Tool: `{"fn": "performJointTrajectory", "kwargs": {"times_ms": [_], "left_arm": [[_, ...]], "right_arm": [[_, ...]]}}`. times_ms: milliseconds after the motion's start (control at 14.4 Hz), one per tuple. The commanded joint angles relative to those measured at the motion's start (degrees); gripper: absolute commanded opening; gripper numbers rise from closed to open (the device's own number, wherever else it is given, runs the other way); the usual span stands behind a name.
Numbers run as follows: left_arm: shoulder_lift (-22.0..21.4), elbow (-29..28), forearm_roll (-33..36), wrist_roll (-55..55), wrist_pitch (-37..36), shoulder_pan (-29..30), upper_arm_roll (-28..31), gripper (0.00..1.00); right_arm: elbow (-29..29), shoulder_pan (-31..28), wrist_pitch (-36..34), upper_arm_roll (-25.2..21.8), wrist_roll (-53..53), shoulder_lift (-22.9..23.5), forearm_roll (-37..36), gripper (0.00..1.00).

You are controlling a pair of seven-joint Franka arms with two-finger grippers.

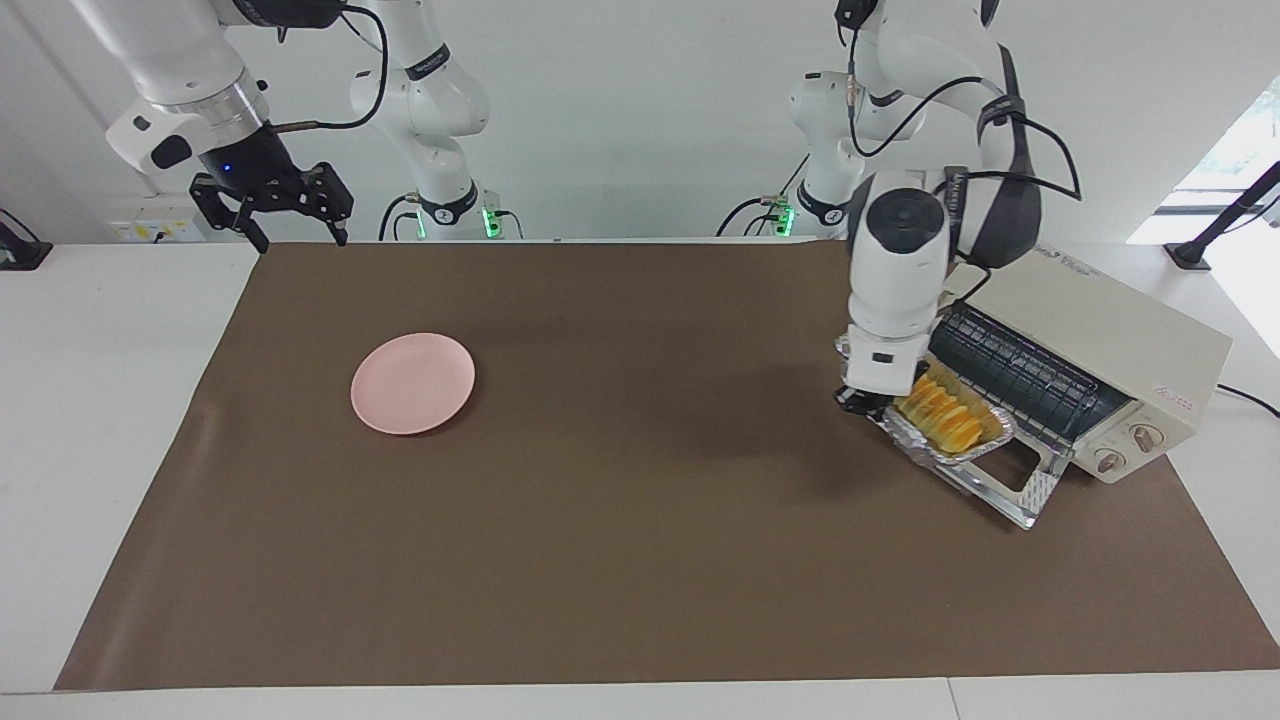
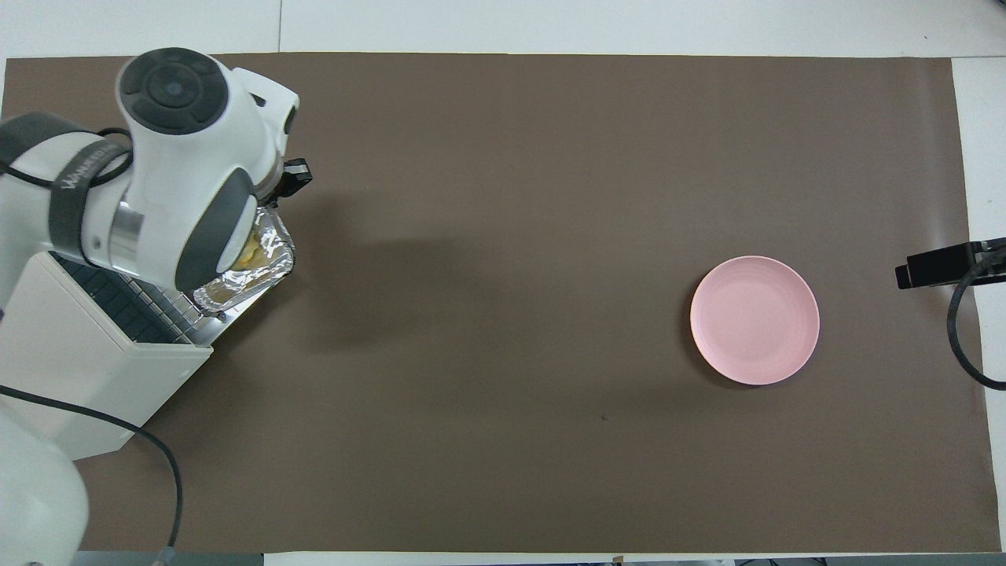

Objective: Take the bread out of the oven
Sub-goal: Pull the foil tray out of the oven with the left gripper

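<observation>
Facing view: at 3 o'clock our left gripper [image 1: 862, 398] is pinched shut on the rim of the foil tray [image 1: 912, 432], at the edge toward the table's middle. The tray carries the bread [image 1: 945, 417] and sits out of the oven [image 1: 1100, 372] over its lowered door [image 1: 1010, 488]. At 10 o'clock our right gripper [image 1: 290, 222] waits with fingers spread, holding nothing. The pink plate [image 1: 412, 383] lies at 9 o'clock. We judge the thin foil could buckle or slip from so narrow a hold, tipping the loaf. Red lettering on the oven's front is too small to read.

Overhead view: at 9 o'clock the left arm hides most of the tray; only 2 corners and a sliver of bread show. Its forearm band reads "WANNAEON", as best we can tell.
</observation>
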Motion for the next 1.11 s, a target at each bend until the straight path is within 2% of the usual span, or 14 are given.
{"fn": "performJointTrajectory", "kwargs": {"times_ms": [0, 208, 346, 485, 623, 762, 1038], "left_arm": [[1.7, 2.3, -0.8, 4.3, -0.2, -5.3, 0.7, 0.00], [1.6, 2.2, -4.6, 12.7, 0.2, -8.9, 0.0, 0.00], [1.9, 1.4, -6.5, 14.5, 1.0, -11.4, -0.2, 0.00], [8.1, 3.6, -8.2, 13.8, 2.5, -14.7, 0.1, 0.00], [11.7, 6.7, -8.3, 13.9, 2.9, -15.4, 0.0, 0.00], [13.3, 7.0, -8.4, 13.8, 4.8, -15.8, 0.0, 0.00], [13.6, 5.7, -8.9, 10.8, 8.3, -17.3, 0.0, 0.00]], "right_arm": [[-0.4, -0.8, -0.5, 0.5, 0.2, -0.3, 0.8, 1.00], [-0.4, -1.2, -0.6, 0.5, 0.0, -0.3, 0.8, 1.00], [-0.4, -1.1, -0.6, 0.5, 0.1, -0.3, 0.8, 1.00], [-0.4, -1.5, -1.7, 0.4, 0.1, -0.3, 0.7, 1.00], [-0.4, -1.5, -1.9, 0.4, 0.1, -0.3, 0.3, 1.00], [-0.4, -1.5, -1.9, 0.4, 0.2, -0.3, 0.2, 1.00], [-0.4, -1.4, -1.9, 0.4, 0.2, -0.3, 0.2, 1.00]]}}
